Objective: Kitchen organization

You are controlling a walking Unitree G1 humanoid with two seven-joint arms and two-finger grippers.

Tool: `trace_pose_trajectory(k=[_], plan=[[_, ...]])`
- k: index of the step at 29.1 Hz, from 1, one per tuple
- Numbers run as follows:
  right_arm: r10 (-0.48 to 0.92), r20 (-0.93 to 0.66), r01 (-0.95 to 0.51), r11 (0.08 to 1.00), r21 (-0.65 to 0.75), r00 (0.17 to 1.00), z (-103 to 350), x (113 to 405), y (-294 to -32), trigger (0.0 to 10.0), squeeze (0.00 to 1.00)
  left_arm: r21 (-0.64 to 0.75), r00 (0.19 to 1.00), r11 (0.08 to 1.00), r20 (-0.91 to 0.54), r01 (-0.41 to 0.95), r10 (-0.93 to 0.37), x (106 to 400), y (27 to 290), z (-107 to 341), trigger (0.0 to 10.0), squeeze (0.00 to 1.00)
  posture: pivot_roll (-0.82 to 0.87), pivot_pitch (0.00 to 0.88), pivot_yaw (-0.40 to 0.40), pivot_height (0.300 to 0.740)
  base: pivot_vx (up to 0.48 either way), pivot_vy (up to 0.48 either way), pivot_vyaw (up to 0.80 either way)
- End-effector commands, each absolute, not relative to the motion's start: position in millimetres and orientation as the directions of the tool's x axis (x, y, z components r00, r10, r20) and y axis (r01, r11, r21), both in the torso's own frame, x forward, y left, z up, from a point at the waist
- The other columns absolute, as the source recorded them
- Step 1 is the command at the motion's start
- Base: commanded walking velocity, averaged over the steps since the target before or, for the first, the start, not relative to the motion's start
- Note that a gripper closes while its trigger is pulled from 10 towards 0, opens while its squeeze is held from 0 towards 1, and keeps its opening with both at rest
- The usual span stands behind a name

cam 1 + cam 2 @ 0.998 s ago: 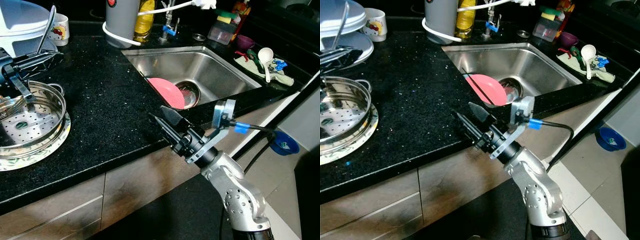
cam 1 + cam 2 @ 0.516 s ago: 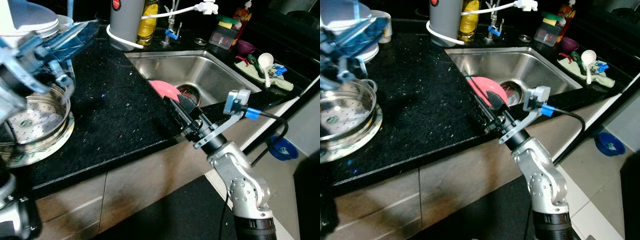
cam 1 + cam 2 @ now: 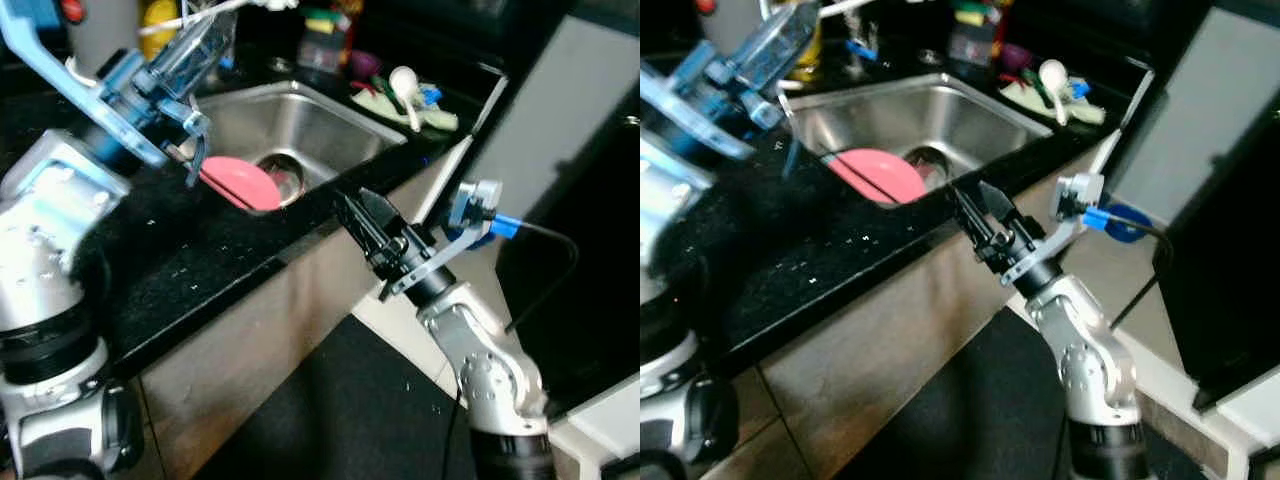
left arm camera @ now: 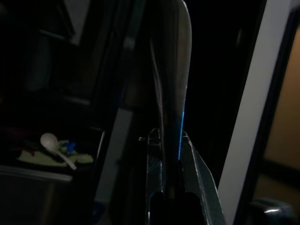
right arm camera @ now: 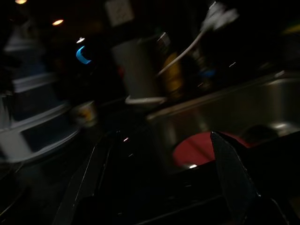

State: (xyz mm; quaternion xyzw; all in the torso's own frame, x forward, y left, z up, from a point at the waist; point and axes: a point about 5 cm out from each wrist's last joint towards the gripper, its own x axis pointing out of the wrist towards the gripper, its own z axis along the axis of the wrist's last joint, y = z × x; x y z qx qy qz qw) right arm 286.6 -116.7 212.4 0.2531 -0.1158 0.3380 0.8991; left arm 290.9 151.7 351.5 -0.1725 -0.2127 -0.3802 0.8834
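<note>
- Left claw (image 3: pixel 205 45) raised over the black tabletop (image 3: pixel 190 260), pinching a thin metal utensil (image 4: pixel 176 70).
- Right claw (image 3: pixel 975 205), fingers spread wide, beside the sink (image 3: pixel 930 115) holding a pink plate (image 3: pixel 875 172).

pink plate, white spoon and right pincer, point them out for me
pink plate (image 3: pixel 238 182), left eye view, middle of its pink face in the sink.
white spoon (image 3: pixel 402 81), left eye view, its round bowl.
right pincer (image 3: pixel 358 212), left eye view, between its open black fingertips.

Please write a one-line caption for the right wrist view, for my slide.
Open right claw faces the pink plate in the steel sink.
</note>
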Motion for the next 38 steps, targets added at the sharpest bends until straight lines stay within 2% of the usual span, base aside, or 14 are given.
trace_pose_trajectory(k=[1, 4, 8, 14, 16, 20, 28, 38], plan=[[0.535, 0.373, -0.651, 0.660, 0.376, 0.758, 210.6, 285.6, -121.1, 10.0, 0.00, -0.139, 0.667, 0.700, 0.476, 0.700, -0.573, 298.5, 147.5, 344.9, 10.0, 0.00, 0.11, 0.000, -0.181, 0.740, 0.000, 0.000, -0.79], [0.544, 0.374, -0.659, 0.651, 0.377, 0.751, 210.1, 284.0, -119.0, 10.0, 0.00, -0.110, 0.705, 0.748, 0.446, 0.655, -0.552, 302.4, 142.5, 336.0, 10.0, 0.00, 0.10, 0.000, -0.180, 0.740, 0.000, 0.000, -0.68], [0.547, 0.377, -0.663, 0.648, 0.374, 0.747, 209.6, 281.9, -117.4, 10.0, 0.00, -0.101, 0.716, 0.761, 0.437, 0.641, -0.545, 300.9, 137.1, 329.2, 10.0, 0.00, 0.09, 0.000, -0.181, 0.740, 0.000, 0.000, -0.11], [0.553, 0.375, -0.667, 0.647, 0.368, 0.744, 208.2, 279.7, -114.6, 10.0, 0.00, -0.158, 0.687, 0.705, 0.447, 0.692, -0.573, 294.7, 114.6, 319.9, 10.0, 0.00, 0.08, 0.000, -0.182, 0.740, 0.000, 0.000, 0.00], [0.546, 0.367, -0.656, 0.658, 0.369, 0.753, 205.7, 278.6, -114.2, 10.0, 0.00, -0.174, 0.682, 0.681, 0.408, 0.711, -0.607, 287.9, 93.2, 303.0, 10.0, 0.00, 0.07, 0.000, -0.175, 0.740, 0.000, 0.000, 0.00], [0.535, 0.360, -0.643, 0.667, 0.377, 0.765, 202.0, 276.8, -114.9, 10.0, 0.00, -0.172, 0.694, 0.688, 0.371, 0.705, -0.617, 283.1, 79.6, 287.4, 10.0, 0.00, 0.07, 0.000, -0.174, 0.740, 0.000, 0.000, 0.00], [0.539, 0.366, -0.650, 0.658, 0.379, 0.759, 201.7, 274.2, -111.4, 10.0, 0.00, -0.136, 0.700, 0.714, 0.389, 0.686, -0.599, 284.8, 75.7, 291.0, 10.0, 0.00, 0.06, 0.000, -0.173, 0.740, 0.000, 0.000, 0.00], [0.543, 0.362, -0.652, 0.653, 0.385, 0.758, 197.5, 272.0, -106.4, 10.0, 0.00, -0.105, 0.735, 0.755, 0.348, 0.648, -0.582, 284.6, 77.6, 274.8, 10.0, 0.00, 0.06, 0.000, -0.175, 0.740, 0.000, 0.000, 0.00]])
